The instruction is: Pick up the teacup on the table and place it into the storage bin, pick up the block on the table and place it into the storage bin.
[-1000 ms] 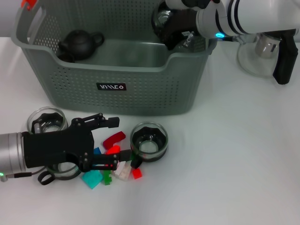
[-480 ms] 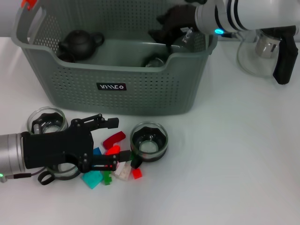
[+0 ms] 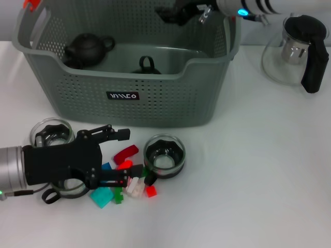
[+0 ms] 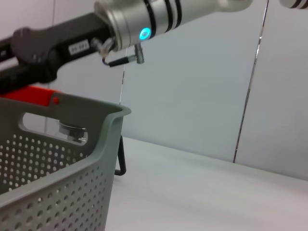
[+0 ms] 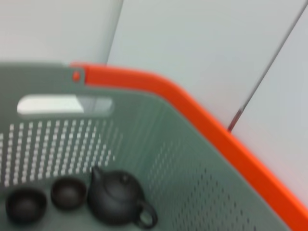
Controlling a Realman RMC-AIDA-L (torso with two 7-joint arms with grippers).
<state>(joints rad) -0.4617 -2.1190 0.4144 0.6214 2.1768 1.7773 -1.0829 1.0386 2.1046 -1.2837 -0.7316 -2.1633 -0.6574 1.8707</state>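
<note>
The right gripper (image 3: 178, 13) hangs at the top centre of the head view, over the back of the storage bin (image 3: 155, 98); its fingers look parted with nothing between them. The left gripper (image 3: 116, 157) sits at lower left, its jaws spread wide well above the pile of coloured blocks (image 3: 124, 181), not yet closed on any of them.

Judging by this, the teacup half is under way and the block half has not got going. One glass teacup (image 3: 164, 155) stands on the table just beside the blocks, and another (image 3: 50, 132) at the far left.

Inside the bin, a dark teapot (image 3: 87, 47) rests in the upper left corner and a small dark piece with a loop handle (image 3: 146, 66) lies mid-floor. The right wrist view shows the teapot (image 5: 118, 199) with two small dark cups (image 5: 45, 197) beside it. A glass teapot (image 3: 295, 51) stands outside, at upper right.
</note>
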